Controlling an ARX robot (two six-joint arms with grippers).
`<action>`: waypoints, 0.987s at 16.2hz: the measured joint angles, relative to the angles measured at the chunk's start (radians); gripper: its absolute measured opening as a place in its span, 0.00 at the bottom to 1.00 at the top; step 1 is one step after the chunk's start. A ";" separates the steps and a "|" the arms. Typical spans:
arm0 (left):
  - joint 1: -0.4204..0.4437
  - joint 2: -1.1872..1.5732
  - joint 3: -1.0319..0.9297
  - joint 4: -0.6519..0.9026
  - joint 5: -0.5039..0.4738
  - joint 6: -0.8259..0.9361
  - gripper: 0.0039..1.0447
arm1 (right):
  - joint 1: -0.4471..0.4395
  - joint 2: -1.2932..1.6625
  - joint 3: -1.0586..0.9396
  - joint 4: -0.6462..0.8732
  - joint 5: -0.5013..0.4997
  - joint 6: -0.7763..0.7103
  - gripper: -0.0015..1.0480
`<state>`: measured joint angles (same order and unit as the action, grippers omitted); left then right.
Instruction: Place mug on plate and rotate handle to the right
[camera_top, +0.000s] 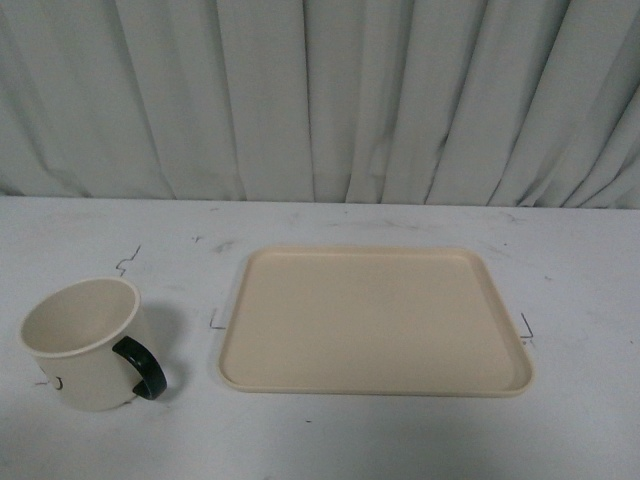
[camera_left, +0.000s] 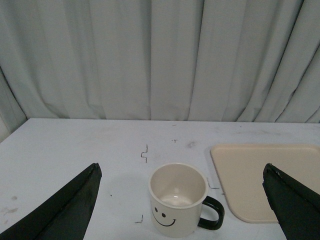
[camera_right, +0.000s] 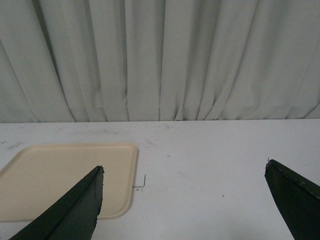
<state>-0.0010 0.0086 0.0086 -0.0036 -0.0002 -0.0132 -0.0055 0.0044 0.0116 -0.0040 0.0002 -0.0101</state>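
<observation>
Mug (camera_top: 85, 340), rigid, slick and probably light, stood left of plate (camera_top: 375, 320); the rim looked best for pinching. Left gripper (camera_left: 181, 167) and right gripper (camera_right: 183, 166) were spread, empty.

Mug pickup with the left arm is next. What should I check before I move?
1. Is the mug upright on the table, left of the plate and not touching it: ok.
2. Is the plate bare, with room for the mug: ok.
3. Is the left tool open, with the mug lined up between its fingers in the left wrist view: ok.
4. Is the handle on the mug's right side, toward the plate and apart from both fingers: ok.
5. Is the right tool open and holding nothing: ok.
6. Is the left tool high enough over the mug's rim: cannot tell.
</observation>
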 joint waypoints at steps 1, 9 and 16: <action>0.000 0.000 0.000 0.000 0.000 0.000 0.94 | 0.000 0.000 0.000 0.000 0.000 0.000 0.94; 0.000 0.000 0.000 0.000 0.000 0.000 0.94 | 0.000 0.000 0.000 0.000 0.000 0.000 0.94; 0.000 0.000 0.000 0.000 0.000 0.000 0.94 | 0.000 0.000 0.000 0.000 0.000 0.000 0.94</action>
<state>-0.0010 0.0086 0.0086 -0.0036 -0.0002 -0.0132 -0.0055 0.0044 0.0116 -0.0040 0.0002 -0.0101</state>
